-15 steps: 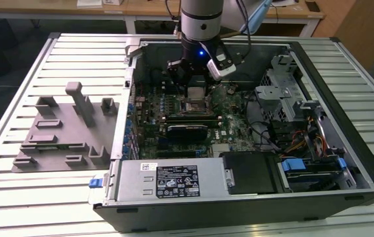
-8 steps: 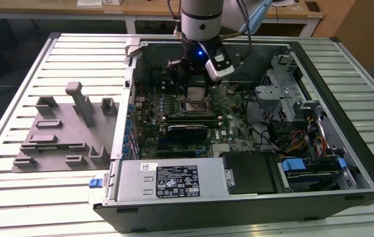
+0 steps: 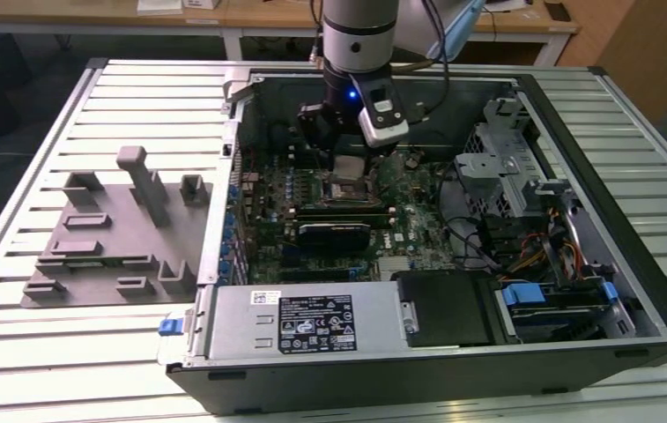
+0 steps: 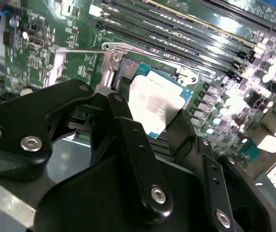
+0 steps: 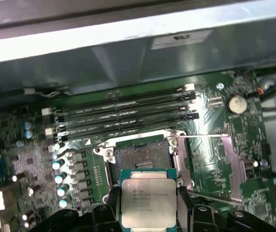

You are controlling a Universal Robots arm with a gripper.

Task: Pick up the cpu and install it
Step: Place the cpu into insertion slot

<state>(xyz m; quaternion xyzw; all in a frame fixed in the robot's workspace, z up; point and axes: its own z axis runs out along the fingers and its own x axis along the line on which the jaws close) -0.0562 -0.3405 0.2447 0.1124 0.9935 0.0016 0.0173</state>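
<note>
1. At the exterior view's left, a grey block point(image 3: 110, 238) with slots sits on the table point(image 3: 27, 115), well apart from the arm.
2. Next comes the open case point(image 3: 427, 388). A silver box point(image 3: 309, 322) with a white label lies along its near side, and the green board point(image 3: 269, 225) lies flat inside.
3. The arm point(image 3: 359, 35) reaches down into the case. Its gripper point(image 3: 349, 166) hangs over the socket point(image 3: 351, 196) on the board.
4. At the exterior view's right, a metal cage point(image 3: 504, 167) and some wires point(image 3: 527, 251) stand near, but not in the way.
5. The first wrist view shows the socket point(image 5: 143, 155) open and bare, with its metal lid point(image 5: 235, 164) swung aside. Long black slots point(image 5: 123, 113) and a round battery point(image 5: 236, 103) lie beside it.
6. The second wrist view shows the black fingers point(image 4: 182, 130) up close.
7. The fingers are closed tight on two sides of the cpu point(image 5: 148, 200). The cpu point(image 4: 155, 104) is flat, shiny side up, over the socket. I cannot tell if it touches the socket.
</note>
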